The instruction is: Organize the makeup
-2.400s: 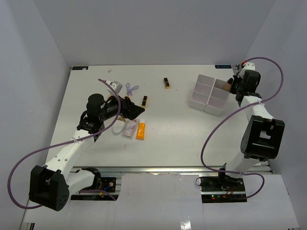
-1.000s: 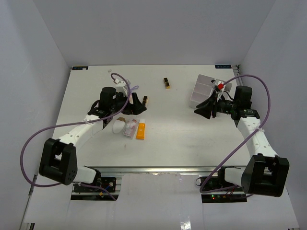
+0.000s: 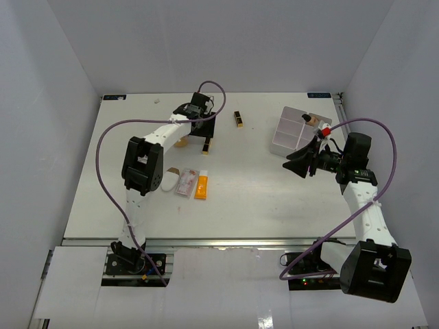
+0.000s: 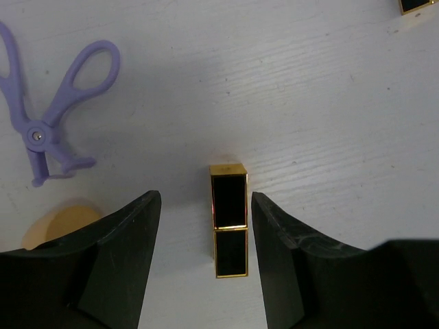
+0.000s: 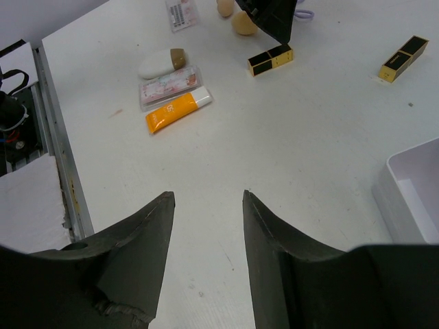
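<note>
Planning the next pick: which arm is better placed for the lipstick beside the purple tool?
Left. The left gripper straddles that lipstick, open, a finger on either side. The right gripper hovers far off by the tray.

The lipstick tube is glossy black with shiny gold edges, the table matt, scuffed white.

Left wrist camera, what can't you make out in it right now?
Left wrist view:
Egg sponge: mostly hidden behind a finger of the left gripper.
Purple looped tool: one loop cut by the left edge.
Far lipstick tube: cut by the top edge; only a corner shows.
</note>
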Motion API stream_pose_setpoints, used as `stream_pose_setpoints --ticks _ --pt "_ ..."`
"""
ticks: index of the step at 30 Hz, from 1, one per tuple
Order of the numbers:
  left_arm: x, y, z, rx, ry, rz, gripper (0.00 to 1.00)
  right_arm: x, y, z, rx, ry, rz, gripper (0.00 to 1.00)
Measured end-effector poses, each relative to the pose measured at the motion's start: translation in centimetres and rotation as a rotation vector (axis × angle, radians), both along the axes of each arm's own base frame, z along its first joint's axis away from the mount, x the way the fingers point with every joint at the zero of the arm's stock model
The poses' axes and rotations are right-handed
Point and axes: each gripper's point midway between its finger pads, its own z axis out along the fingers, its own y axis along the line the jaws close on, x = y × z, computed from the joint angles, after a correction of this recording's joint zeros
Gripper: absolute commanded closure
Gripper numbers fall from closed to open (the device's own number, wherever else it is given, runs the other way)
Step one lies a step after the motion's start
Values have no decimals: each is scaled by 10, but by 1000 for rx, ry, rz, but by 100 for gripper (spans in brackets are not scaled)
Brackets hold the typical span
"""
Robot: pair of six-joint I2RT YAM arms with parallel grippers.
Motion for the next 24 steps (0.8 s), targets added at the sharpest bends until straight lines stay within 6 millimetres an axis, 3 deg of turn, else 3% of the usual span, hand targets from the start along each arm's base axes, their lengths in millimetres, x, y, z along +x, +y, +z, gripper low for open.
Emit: stream_pose_setpoints --ticks 7,11,17,24 --pt "-6 -11 -18 56 54 -37 35 1 0 1 2 -7 -3 49" --pt "-11 -12 -23 80 74 -50 42 2 0 2 3 -6 -3 49" --pt "-7 -14 -21 96 66 -58 53 0 0 -3 6 10 -5 49" --pt "-6 -14 -24 104 73 -61 58 1 -1 -3 7 13 -7 49"
